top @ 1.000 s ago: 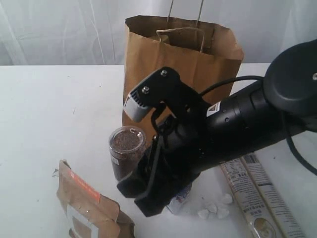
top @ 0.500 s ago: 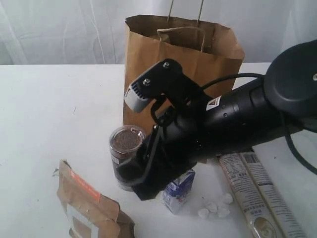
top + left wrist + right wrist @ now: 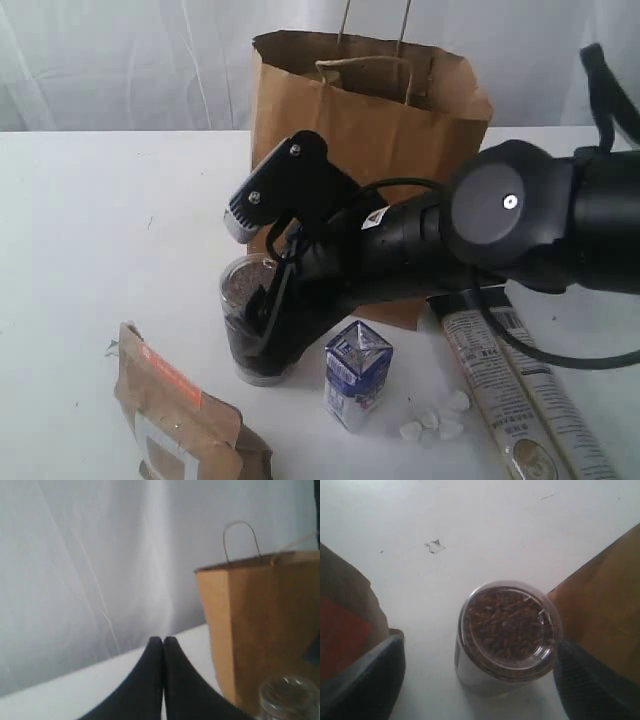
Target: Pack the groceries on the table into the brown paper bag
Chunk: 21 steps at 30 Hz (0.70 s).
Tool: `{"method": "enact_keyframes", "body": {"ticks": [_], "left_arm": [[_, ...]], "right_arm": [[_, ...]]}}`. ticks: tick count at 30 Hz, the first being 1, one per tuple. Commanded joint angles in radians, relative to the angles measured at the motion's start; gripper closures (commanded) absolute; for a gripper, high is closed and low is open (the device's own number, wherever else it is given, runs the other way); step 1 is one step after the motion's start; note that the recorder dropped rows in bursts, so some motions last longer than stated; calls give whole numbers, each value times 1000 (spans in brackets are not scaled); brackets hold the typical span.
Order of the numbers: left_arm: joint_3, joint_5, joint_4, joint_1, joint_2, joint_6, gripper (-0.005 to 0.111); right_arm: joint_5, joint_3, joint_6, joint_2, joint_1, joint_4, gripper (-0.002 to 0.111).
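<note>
Right gripper (image 3: 479, 645): spread wide and grasping nothing, it straddles the small clear jar of dark brown granules (image 3: 507, 632). One black finger (image 3: 367, 682) stands clear of the glass with bare table between. The other finger (image 3: 595, 685) sits just beside the rim; contact there cannot be told.
Left gripper (image 3: 163, 642): clenched, its two black fingers pressed flat together, empty and held above the table.
Jar: one, upright on the large flat white table (image 3: 100, 220), just in front of the bag.
Bag: one tall creased brown paper bag (image 3: 400, 130), upright with its mouth open and two cord handles at the top.
Carton: one small blue-and-white carton (image 3: 357, 372), upright, just beside the jar on the packet's side.
Pouch: one kraft paper pouch with an orange strip (image 3: 175, 415), near the jar on its other side.
Packet: one long printed packet (image 3: 520, 400), lying flat, its far end under the black right arm (image 3: 500, 220).
White lumps: a small cluster (image 3: 435, 418) between carton and packet; the exact number is unclear.
Exterior view alone: shows the carton, the packet, the lumps and the arm reaching across to the jar.
Right wrist view alone: looks straight down on the jar's top, showing the gap at one finger. Pouch and bag lie at opposite edges, and a small torn scrap (image 3: 435, 546) lies on the table.
Left wrist view alone: shows the bag's side with one handle upright and the jar's rim at the picture's edge. A white curtain (image 3: 75, 555) hangs behind.
</note>
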Motion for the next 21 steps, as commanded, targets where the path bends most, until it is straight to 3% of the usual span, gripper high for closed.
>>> {"method": "enact_keyframes", "body": {"ticks": [1, 9, 21], "left_arm": [[149, 120, -22, -7, 2, -171, 107], [279, 66, -22, -7, 2, -203, 107], [297, 26, -22, -7, 2, -225, 107]], "right_arm": [[-26, -4, -18, 27, 3, 0, 32], [-265, -4, -18, 50, 3, 0, 32], [-208, -27, -8, 125, 3, 11, 32]]}}
